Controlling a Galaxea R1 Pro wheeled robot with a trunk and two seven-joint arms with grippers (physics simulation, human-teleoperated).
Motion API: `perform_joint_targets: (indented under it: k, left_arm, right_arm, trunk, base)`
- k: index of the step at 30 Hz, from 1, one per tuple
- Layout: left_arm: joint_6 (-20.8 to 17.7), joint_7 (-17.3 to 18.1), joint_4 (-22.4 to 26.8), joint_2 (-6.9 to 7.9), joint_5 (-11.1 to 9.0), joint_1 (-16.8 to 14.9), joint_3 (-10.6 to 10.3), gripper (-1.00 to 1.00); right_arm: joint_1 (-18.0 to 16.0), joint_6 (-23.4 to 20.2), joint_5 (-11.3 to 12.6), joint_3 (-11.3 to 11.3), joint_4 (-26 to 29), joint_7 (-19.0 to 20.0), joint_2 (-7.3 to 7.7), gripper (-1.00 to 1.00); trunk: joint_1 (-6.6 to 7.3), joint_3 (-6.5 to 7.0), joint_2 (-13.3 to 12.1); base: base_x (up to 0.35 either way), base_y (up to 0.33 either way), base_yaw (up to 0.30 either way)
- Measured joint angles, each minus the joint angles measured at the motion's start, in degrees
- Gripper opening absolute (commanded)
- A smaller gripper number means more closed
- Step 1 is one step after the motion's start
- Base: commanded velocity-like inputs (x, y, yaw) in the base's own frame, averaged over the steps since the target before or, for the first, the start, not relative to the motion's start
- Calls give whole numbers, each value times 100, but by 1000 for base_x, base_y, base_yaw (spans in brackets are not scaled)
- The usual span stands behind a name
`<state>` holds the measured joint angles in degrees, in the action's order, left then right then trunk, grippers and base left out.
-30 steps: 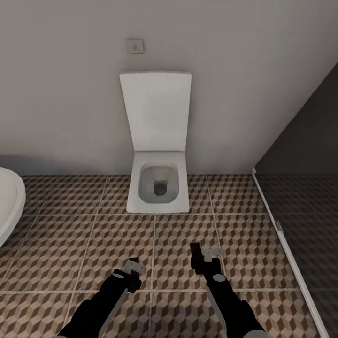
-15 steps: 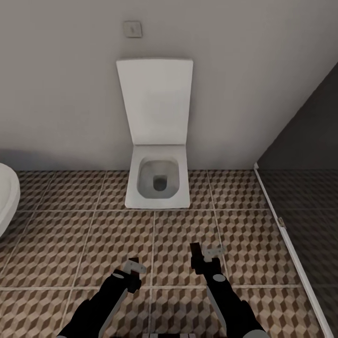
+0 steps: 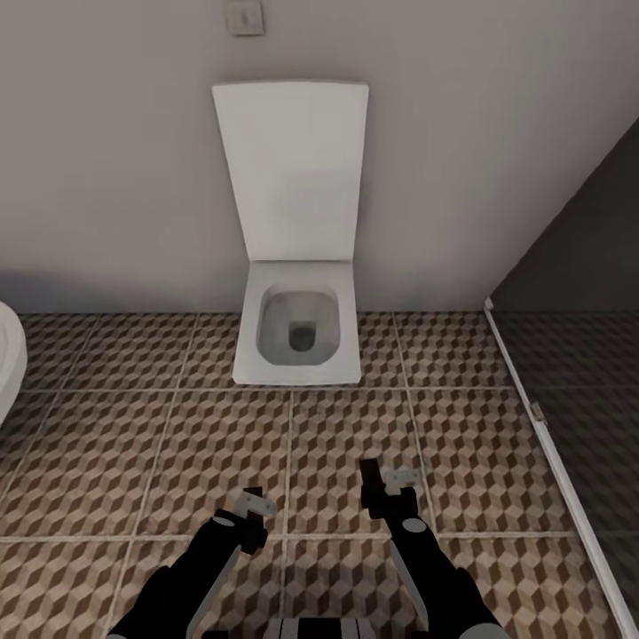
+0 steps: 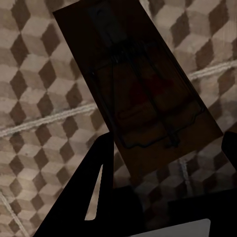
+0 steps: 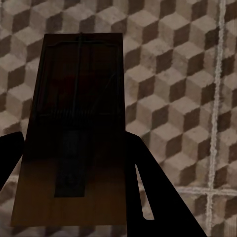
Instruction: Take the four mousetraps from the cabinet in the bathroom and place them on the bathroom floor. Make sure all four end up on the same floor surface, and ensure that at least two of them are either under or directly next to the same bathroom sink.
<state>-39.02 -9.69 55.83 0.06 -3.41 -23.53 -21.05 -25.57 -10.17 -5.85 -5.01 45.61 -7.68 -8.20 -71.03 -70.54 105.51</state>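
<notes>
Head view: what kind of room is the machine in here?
A bathroom, almost certainly. A white square toilet with its lid up stands against the wall, a rounded white fixture's edge shows at the left, and the floor is cube-patterned tile.

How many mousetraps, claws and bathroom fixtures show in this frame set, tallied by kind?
Mousetraps: 2, one in the left claw (), one in the right claw ()
Claws: 2
Toilet: 1
White rounded fixture edge: 1
Total: 6

2 brown mousetraps, one in left pincer, other in right, above cube-tiled bathroom floor
</notes>
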Motion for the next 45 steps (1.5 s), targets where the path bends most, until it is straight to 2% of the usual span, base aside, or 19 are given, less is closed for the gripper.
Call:
perform_joint_targets:
  k: [5, 13, 32, 45]
  left_arm:
    - [0, 0, 13, 0, 0, 0, -2, -100]
    - [0, 1, 38, -22, 0, 0, -17, -100]
    - [-1, 1, 12, -26, 0, 0, -17, -100]
    - [-2, 0, 10, -27, 0, 0, -14, -100]
  right_arm:
    - [0, 0, 0, -2, 0, 0, 1, -100]
    - [0, -2, 0, -1, 0, 0, -3, -100]
    - [0, 9, 8, -2, 0, 9, 10, -100]
    - [-1, -6, 8, -4, -1, 8, -4, -100]
  trunk:
    - [-110, -133, 201]
    - [-110, -197, 202]
    - [-109, -207, 202]
    - [-108, -207, 202]
  base:
    - [0, 0, 0]
    - [0, 0, 0]
    - [12, 6, 0]
    - [234, 155, 0]
